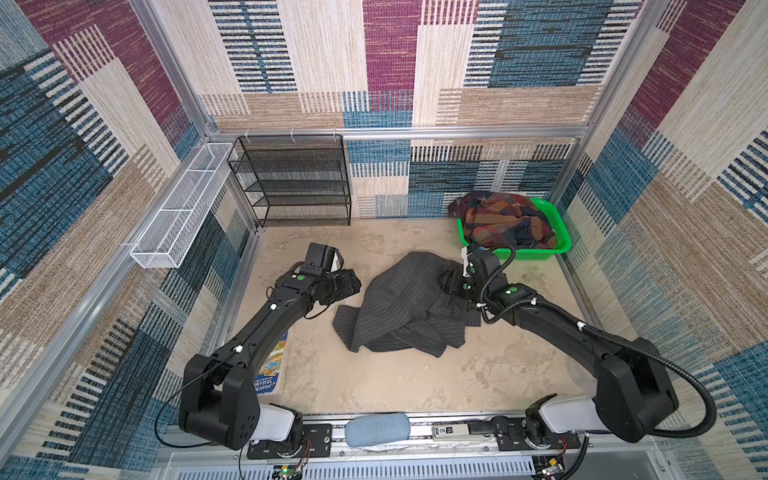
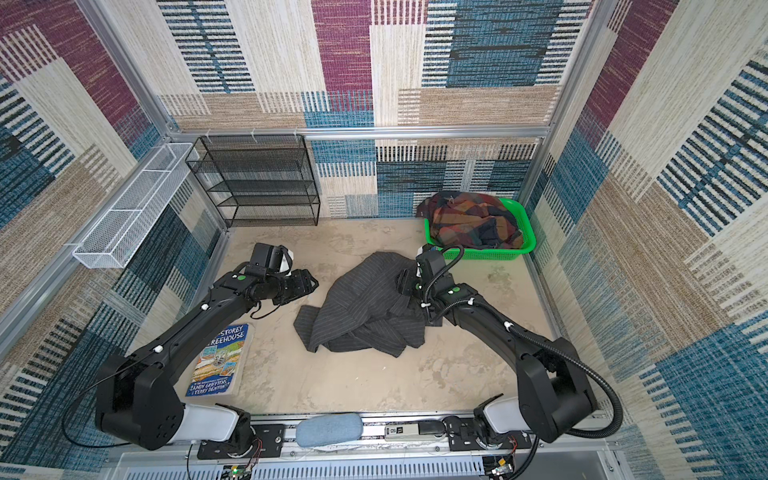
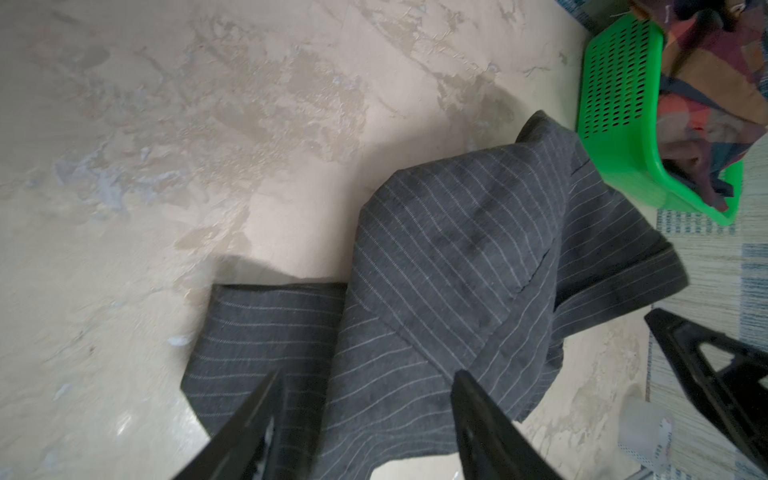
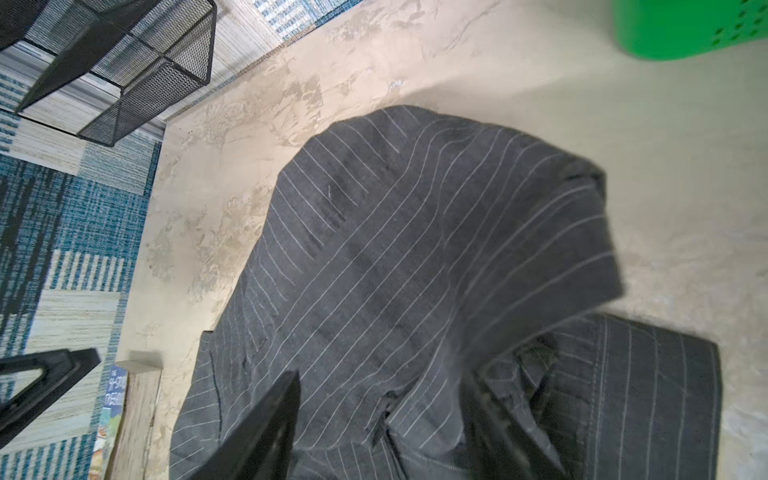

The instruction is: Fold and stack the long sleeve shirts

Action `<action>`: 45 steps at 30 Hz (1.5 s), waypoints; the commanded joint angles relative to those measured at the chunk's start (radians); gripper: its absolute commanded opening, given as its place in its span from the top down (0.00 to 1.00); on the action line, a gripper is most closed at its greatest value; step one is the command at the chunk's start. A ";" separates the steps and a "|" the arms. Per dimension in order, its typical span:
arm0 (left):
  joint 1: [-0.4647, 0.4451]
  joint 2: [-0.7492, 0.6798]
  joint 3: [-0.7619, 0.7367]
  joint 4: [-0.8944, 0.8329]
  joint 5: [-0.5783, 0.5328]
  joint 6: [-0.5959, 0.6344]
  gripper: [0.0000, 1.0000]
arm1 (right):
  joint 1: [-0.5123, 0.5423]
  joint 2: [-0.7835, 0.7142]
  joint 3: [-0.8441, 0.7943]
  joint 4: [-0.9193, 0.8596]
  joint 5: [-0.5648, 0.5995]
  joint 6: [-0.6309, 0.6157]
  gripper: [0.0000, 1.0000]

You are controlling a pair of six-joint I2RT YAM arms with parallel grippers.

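Charcoal pinstriped shirt (image 1: pixel 407 307) lies crumpled mid-table (image 1: pixel 415 386) in both top views, left gripper (image 1: pixel 353 284) beside it, right gripper (image 1: pixel 446 280) over its right edge; plaid shirt (image 1: pixel 505 222) fills the green basket (image 1: pixel 528 254) at the far right corner. Left wrist view: fingers (image 3: pixel 253 424) apart above the cloth. Right wrist view: fingers (image 4: pixel 274 424) apart over a fold.

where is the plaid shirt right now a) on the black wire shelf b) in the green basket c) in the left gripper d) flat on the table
b, the plaid shirt sits bunched in the green basket at the back right; only the pinstriped shirt lies on the table.
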 commanded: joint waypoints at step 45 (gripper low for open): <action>-0.003 -0.089 -0.028 -0.053 -0.088 0.011 0.34 | 0.019 0.127 -0.309 0.632 -0.040 0.350 0.38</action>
